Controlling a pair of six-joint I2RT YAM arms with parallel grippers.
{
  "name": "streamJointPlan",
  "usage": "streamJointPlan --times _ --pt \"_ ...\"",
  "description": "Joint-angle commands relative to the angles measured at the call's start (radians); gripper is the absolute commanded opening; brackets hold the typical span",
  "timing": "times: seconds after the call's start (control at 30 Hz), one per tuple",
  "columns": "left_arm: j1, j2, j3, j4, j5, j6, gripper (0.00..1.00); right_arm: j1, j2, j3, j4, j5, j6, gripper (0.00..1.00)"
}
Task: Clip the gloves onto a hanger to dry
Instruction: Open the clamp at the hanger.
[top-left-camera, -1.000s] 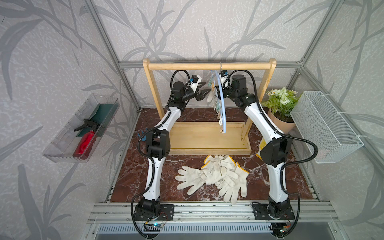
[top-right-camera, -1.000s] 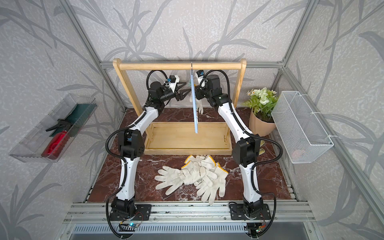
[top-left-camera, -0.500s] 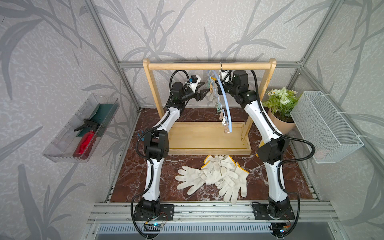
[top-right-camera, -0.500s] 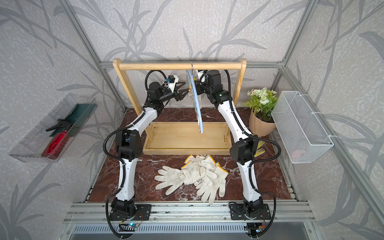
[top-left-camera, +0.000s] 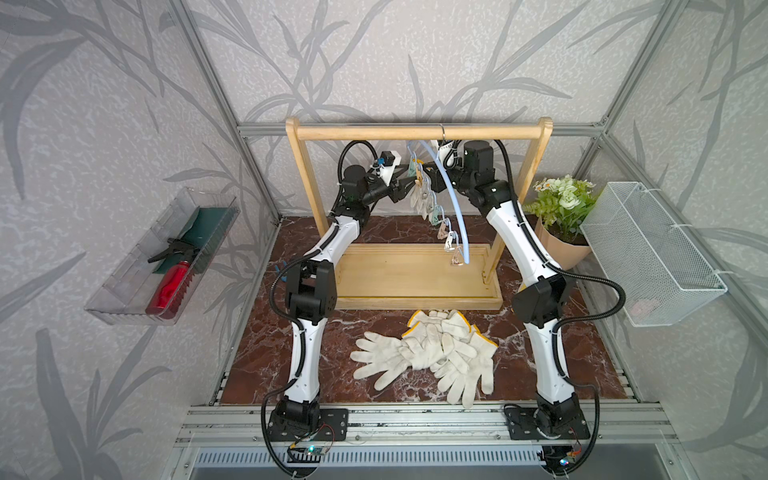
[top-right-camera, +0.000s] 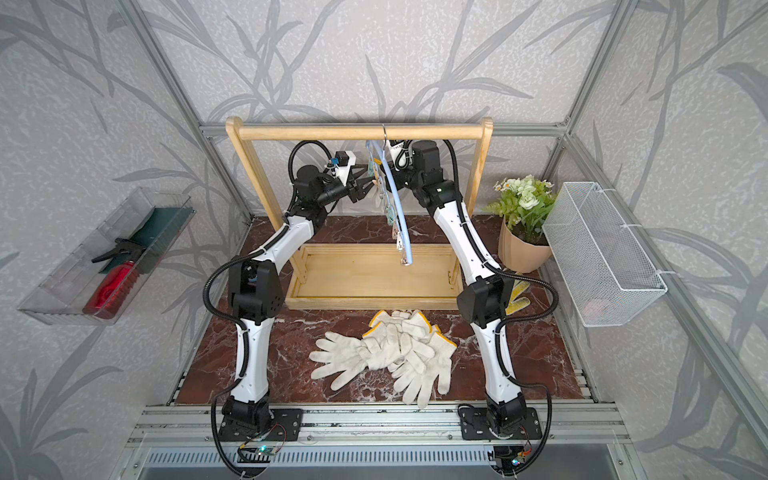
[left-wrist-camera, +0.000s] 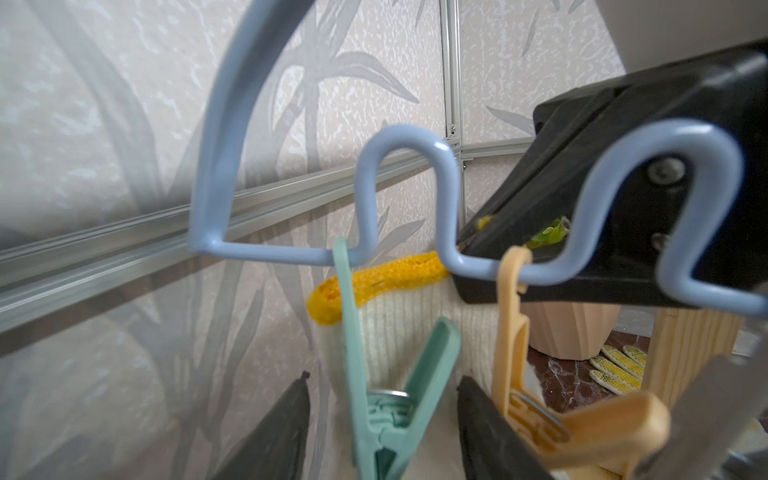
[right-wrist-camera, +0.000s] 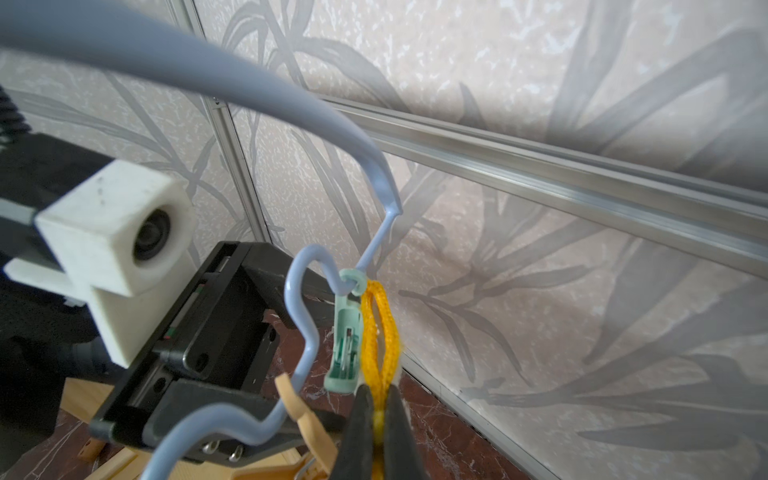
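Observation:
The light-blue hanger (top-left-camera: 451, 199) (top-right-camera: 397, 195) hangs by its metal hook from the wooden rack's top bar, with pastel clips along it. My left gripper (left-wrist-camera: 384, 376) (top-left-camera: 409, 185) is open. Its fingers straddle the handles of a green clip (left-wrist-camera: 353, 353) (right-wrist-camera: 345, 332) at the hanger's far end. My right gripper (right-wrist-camera: 379, 388) (top-left-camera: 430, 178) is shut on the yellow cuff of one off-white glove (left-wrist-camera: 399, 316) (right-wrist-camera: 376, 324). The cuff sits right beside that green clip. The other gloves (top-left-camera: 432, 353) (top-right-camera: 395, 349) lie in a pile on the marble floor in front.
The wooden rack (top-left-camera: 415, 133) has a shallow base tray (top-left-camera: 415, 274) under the hanger. An orange clip (left-wrist-camera: 509, 316) hangs next to the green one. A potted plant (top-left-camera: 561, 216) and wire basket (top-left-camera: 648, 249) stand right, a clear bin (top-left-camera: 166, 257) left. A yellow patterned glove (top-right-camera: 517, 295) lies behind the right arm.
The hanger has turned from edge-on to slanted, its near end swinging right. My left jaws have narrowed around the green clip. The right gripper keeps its hold on the glove.

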Motion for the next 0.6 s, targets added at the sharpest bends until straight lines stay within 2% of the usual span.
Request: streamJointPlan --times 0.0,0.27,0.57 --pt "-0.001 -0.082 -0.014 0.039 -0.008 0.024 0.55 0.005 -0.022 -0.016 0.035 -0.04 0.019 0.0" --pt "-0.001 -0.123 -0.065 0.056 -0.005 0.019 0.47 0.005 -0.018 -0.013 0.036 -0.056 0.023 0.0" --pt "-0.001 -0.145 -0.09 0.017 -0.013 0.049 0.44 0.005 -0.018 -0.016 0.049 -0.075 0.034 0.0"
